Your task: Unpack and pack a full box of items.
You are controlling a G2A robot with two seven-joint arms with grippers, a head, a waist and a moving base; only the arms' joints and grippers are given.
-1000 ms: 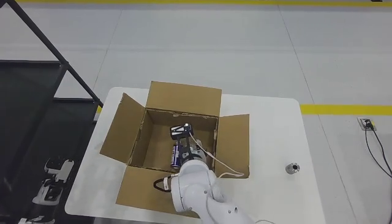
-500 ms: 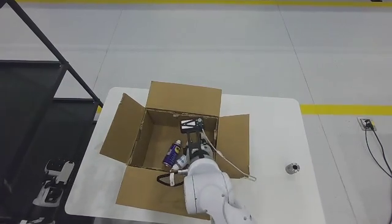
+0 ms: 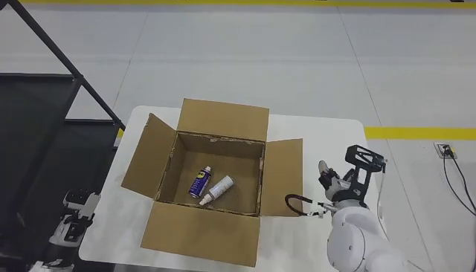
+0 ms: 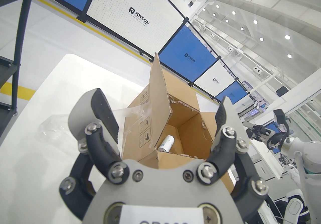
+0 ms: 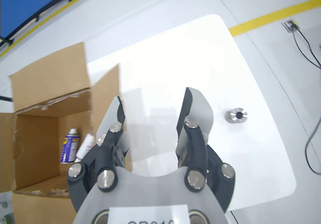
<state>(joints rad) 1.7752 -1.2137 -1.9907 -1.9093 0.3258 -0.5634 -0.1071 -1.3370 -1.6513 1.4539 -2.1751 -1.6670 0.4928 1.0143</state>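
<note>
Cardboard box (image 3: 223, 120): flaps open, on the white table (image 3: 320, 146).
Contents: blue spray can (image 3: 198, 182) and white bottle (image 3: 218, 189) lie side by side on the box floor.
Right gripper (image 5: 154, 99): fingers wide apart, empty, above the table between the box and a small metal cylinder (image 5: 236, 115).
Left gripper (image 4: 160, 99): fingers spread, empty, facing the box.

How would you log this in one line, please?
box: open, can, bottle inside | metal part: on table | left gripper, right gripper: open

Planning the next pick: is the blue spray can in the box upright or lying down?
Lying down. The top view shows the blue spray can full length on the box floor, beside the white bottle.
</note>
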